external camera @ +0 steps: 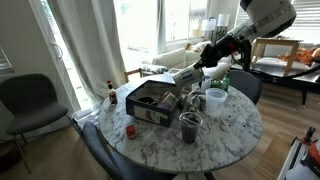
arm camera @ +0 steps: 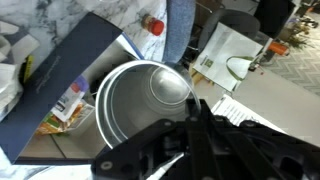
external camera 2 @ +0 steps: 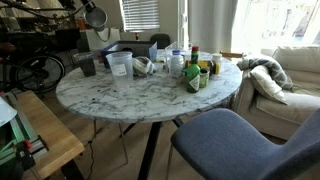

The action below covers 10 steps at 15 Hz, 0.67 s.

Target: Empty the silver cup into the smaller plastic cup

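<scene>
The silver cup hangs tipped on its side above the table, mouth toward my wrist camera, with my gripper shut on its rim. In the wrist view I look straight into the silver cup; its inside looks bare, and my gripper clamps its rim from the lower right. The smaller plastic cup, dark and see-through, stands upright near the table's front edge, below and apart from the silver cup. In an exterior view the smaller plastic cup stands at the table's far left.
A wider whitish plastic cup stands on the table, well below the gripper. An open dark box holds packets under the tipped cup. Bottles and jars cluster near the table's edge. The round marble table has chairs around it, among them a blue chair.
</scene>
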{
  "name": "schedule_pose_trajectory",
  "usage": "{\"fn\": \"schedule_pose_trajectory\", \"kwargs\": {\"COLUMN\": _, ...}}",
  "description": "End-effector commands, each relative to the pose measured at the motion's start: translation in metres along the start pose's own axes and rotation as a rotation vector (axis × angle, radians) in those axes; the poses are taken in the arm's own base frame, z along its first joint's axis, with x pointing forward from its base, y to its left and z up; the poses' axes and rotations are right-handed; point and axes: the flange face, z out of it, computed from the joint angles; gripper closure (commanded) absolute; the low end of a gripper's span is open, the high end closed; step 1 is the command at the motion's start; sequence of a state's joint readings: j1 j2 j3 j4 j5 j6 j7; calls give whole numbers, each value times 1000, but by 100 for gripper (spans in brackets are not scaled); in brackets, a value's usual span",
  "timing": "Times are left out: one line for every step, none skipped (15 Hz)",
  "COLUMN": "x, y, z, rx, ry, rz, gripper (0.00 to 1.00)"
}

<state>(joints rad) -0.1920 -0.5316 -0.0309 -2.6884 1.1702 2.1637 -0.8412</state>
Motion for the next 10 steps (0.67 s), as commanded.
{"fn": "schedule_pose_trajectory", "kwargs": {"x": -6, "y": -11, "z": -2, "rx": -173, "ry": -26, "rz": 9, "gripper": 99}}
{"fn": "schedule_pose_trajectory", "kwargs": {"x": -7, "y": -13, "z": 0, "rx": -209, "ry": -40, "rz": 16, "gripper": 99}}
{"fn": "schedule_pose_trajectory", "kwargs": {"x": -9, "y": -14, "z": 2, "rx": -249, "ry": -56, "rz": 22, "gripper": 99}}
{"fn": "schedule_pose_trajectory", "kwargs": {"x": -12, "y": -14, "z": 5, "rx": -287, "ry": -79, "rz": 32, "gripper": 99}}
{"fn": "schedule_pose_trajectory", "kwargs": {"x": -15, "y": -15, "z": 7, "rx": -325, "ry": -95, "rz": 40, "gripper": 99}}
{"fn": "schedule_pose_trajectory", "kwargs": {"x": -17, "y": -15, "z": 9, "rx": -351, "ry": -116, "rz": 56, "gripper": 99}}
{"fn": "schedule_pose_trajectory", "kwargs": {"x": -18, "y": -15, "z": 12, "rx": -374, "ry": -136, "rz": 71, "gripper": 99}}
{"fn": "schedule_pose_trajectory", "kwargs": {"x": -20, "y": -15, "z": 16, "rx": -401, "ry": -158, "rz": 85, "gripper": 99}}
{"fn": "schedule_pose_trajectory", "kwargs": {"x": -23, "y": -13, "z": 19, "rx": -428, "ry": -177, "rz": 99, "gripper": 99}}
{"fn": "schedule_pose_trajectory", "kwargs": {"x": -26, "y": -12, "z": 23, "rx": -454, "ry": -198, "rz": 112, "gripper": 99}}
